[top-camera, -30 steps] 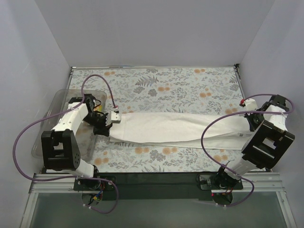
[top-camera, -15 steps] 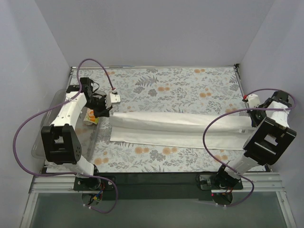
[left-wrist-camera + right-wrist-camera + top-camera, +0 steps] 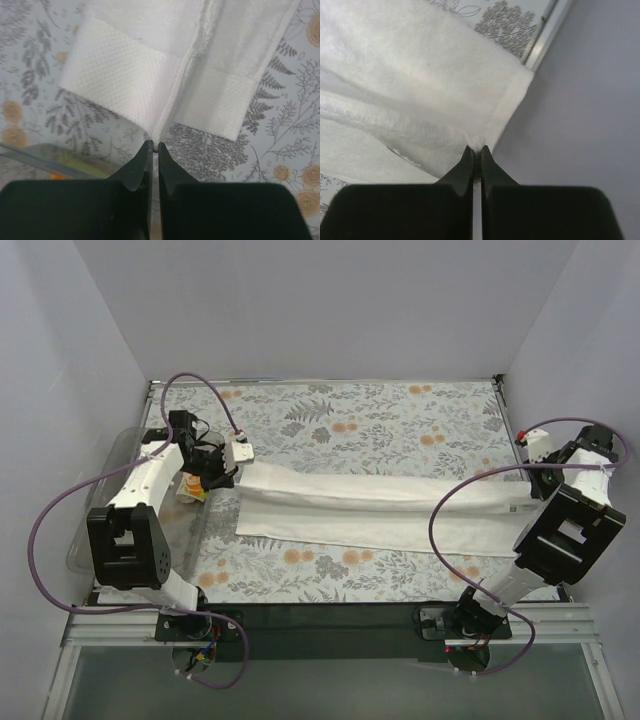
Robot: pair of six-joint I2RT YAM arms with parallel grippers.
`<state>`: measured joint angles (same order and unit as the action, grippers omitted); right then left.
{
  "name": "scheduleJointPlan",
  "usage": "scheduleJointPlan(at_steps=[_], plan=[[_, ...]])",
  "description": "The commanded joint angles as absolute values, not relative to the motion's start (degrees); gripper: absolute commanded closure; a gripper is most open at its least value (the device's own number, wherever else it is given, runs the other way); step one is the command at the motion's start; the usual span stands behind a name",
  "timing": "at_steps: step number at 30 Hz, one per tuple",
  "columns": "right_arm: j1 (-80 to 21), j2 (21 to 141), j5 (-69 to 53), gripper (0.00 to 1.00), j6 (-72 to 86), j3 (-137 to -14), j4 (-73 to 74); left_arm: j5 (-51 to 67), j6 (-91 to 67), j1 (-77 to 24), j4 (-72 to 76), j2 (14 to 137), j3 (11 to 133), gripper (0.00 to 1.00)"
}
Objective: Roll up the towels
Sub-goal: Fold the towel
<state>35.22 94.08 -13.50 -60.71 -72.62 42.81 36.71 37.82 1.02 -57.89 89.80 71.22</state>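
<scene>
The large white towel (image 3: 380, 512) lies stretched across the table as a long folded band, with a raised fold along its far side. My left gripper (image 3: 240, 451) is shut on the towel's left end, pinching the fold edge (image 3: 170, 107). My right gripper (image 3: 532, 445) is shut on the towel's right end (image 3: 420, 90), held above the table by the right wall. The small cloth printed orange and green (image 3: 191, 486) lies in the clear bin at the left.
A clear plastic bin (image 3: 120, 475) stands at the left edge of the table. The fern-patterned covering (image 3: 380, 425) lies under everything. Grey walls close in on the left, right and far sides. My arm bases stand at the near edge.
Both grippers have moved toward the far side, carrying the towel's ends. The towel's upper layer has been drawn back and stretched taut into a long band.
</scene>
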Motion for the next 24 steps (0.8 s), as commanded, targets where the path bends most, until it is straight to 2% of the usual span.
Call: scheduleJointPlan(at_steps=[1, 11, 23, 24], plan=[[35.77, 91.58, -10.99, 0.99, -65.39, -67.87, 42.02, 33.05, 43.06, 1.41, -58.27, 85.61, 65.93, 1.0], [36.04, 92.72, -8.26, 0.99, -67.33, -65.3, 40.08, 29.53, 46.06, 1.41, -59.33, 86.22, 60.47, 1.0], [36.04, 92.37, -8.09, 0.99, -68.29, -63.64, 40.25, 31.03, 46.85, 0.88, -61.53, 85.43, 57.4, 1.0], [36.04, 92.29, -8.09, 0.99, -68.29, -63.55, 40.25, 30.85, 46.32, -1.56, -61.0, 85.34, 56.78, 1.0]])
